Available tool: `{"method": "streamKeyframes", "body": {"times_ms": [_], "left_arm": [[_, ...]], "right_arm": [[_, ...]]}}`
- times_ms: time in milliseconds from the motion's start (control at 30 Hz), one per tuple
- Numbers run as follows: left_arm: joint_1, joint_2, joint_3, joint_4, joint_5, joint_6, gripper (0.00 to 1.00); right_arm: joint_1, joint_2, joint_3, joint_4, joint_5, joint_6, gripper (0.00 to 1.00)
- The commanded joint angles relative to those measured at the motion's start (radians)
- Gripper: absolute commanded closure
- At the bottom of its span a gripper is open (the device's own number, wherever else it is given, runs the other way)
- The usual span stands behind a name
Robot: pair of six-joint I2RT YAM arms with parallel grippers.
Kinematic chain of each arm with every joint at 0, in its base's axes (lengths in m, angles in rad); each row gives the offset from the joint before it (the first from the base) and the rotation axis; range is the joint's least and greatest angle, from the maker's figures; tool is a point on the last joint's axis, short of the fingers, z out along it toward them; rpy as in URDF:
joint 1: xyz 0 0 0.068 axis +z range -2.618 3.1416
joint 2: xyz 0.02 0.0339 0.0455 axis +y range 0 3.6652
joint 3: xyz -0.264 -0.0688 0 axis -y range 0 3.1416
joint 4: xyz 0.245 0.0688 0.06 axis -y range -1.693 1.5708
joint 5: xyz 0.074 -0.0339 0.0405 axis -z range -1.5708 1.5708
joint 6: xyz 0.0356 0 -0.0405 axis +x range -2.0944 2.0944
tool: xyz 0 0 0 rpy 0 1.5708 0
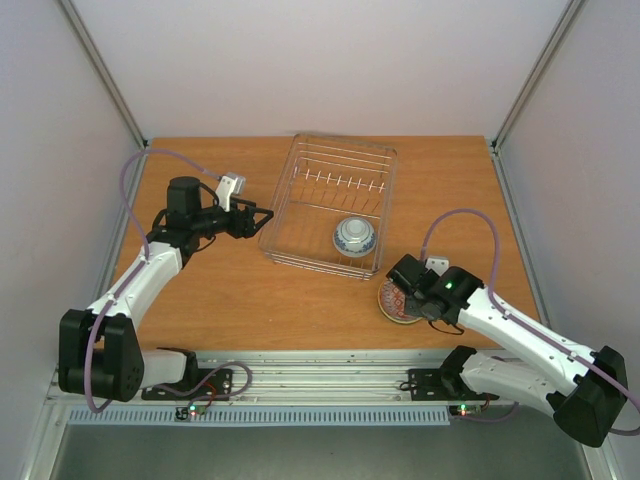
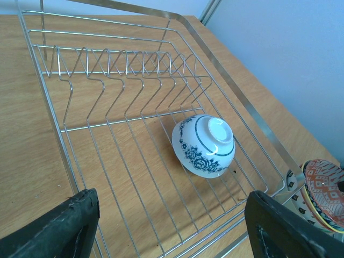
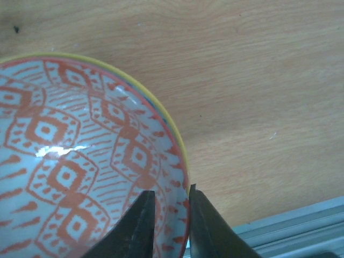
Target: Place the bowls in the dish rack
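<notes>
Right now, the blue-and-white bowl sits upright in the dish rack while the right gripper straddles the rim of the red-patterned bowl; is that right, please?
Not quite: the blue-and-white bowl lies upside down in the dish rack, foot ring up, as the left wrist view shows. The right gripper does straddle the rim of the red-patterned bowl.

Top external: high above the near edge, looking down and forward over the whole table.

Left wrist: low and near, facing obliquely across the dish rack toward the right wall.

Right wrist: very close, pointing steeply down onto the red-patterned bowl.

Overlap: all three views catch that bowl. The overhead and left wrist views also share the rack and the blue-and-white bowl.
</notes>
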Motion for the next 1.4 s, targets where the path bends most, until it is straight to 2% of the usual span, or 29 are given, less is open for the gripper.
{"method": "streamKeyframes", "body": {"times_ms": [0, 67, 100, 367, 533, 633, 900, 1167, 1367], "left_arm": [[0.005, 0.006, -0.010, 0.058, 0.022, -0.004, 0.25], [0.005, 0.008, -0.010, 0.058, 0.023, -0.004, 0.25], [0.005, 0.008, -0.010, 0.058, 0.023, -0.004, 0.24], [0.005, 0.009, -0.007, 0.053, 0.025, -0.007, 0.24], [0.003, 0.029, 0.011, 0.032, 0.041, -0.010, 0.24], [-0.006, 0.067, 0.053, -0.035, 0.052, -0.001, 0.24], [-0.116, 0.169, 0.242, -0.334, 0.067, 0.110, 0.26], [-0.204, 0.136, 0.307, -0.424, 0.072, 0.130, 0.25], [-0.244, 0.134, 0.309, -0.427, 0.041, 0.147, 0.25]], "right_arm": [[0.003, -0.026, -0.004, 0.004, -0.002, 0.025, 0.87], [0.002, -0.028, 0.000, -0.001, 0.001, 0.029, 0.97], [0.003, -0.029, 0.003, -0.008, 0.005, 0.033, 0.98], [0.003, -0.100, 0.057, -0.052, 0.061, 0.042, 0.99], [0.003, -0.137, 0.155, -0.084, 0.102, -0.022, 0.99], [0.002, -0.123, 0.225, -0.067, 0.115, -0.086, 0.99], [0.003, 0.049, 0.397, 0.062, 0.131, -0.275, 0.99], [0.003, 0.273, 0.564, 0.201, 0.086, -0.402, 0.99], [0.002, 0.413, 0.669, 0.251, 0.020, -0.479, 0.99]]}}
